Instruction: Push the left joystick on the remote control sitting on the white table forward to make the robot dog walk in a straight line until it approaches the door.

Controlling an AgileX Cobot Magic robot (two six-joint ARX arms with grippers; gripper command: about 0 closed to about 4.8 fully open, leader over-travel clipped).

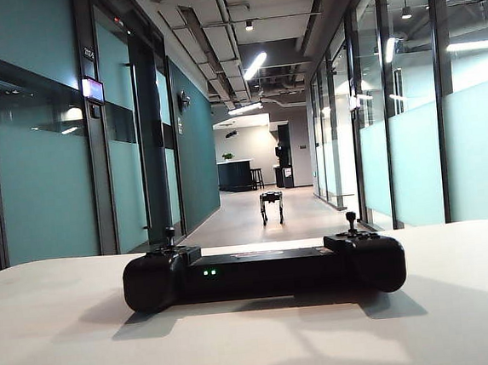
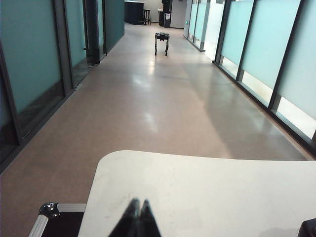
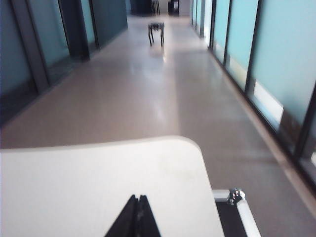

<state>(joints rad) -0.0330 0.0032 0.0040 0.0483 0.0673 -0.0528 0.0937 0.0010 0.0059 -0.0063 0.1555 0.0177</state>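
The black remote control (image 1: 264,270) lies on the white table (image 1: 61,344), facing down the corridor. Its left joystick (image 1: 170,234) stands upright and nothing touches it. The robot dog (image 1: 271,206) stands far down the corridor floor, small and dark, and also shows in both wrist views (image 2: 162,42) (image 3: 156,30). Neither gripper appears in the exterior view. My left gripper (image 2: 138,201) hangs shut and empty over the white table (image 2: 222,187) near its left corner. My right gripper (image 3: 137,197) is shut and empty over the table (image 3: 74,177) near its right corner.
Frosted glass walls (image 1: 472,154) line both sides of the corridor, with dark door frames (image 1: 149,139) on the left. A black case with metal corners (image 2: 49,210) (image 3: 236,196) sits below each table corner. The remote's right stick (image 1: 351,219) also stands upright.
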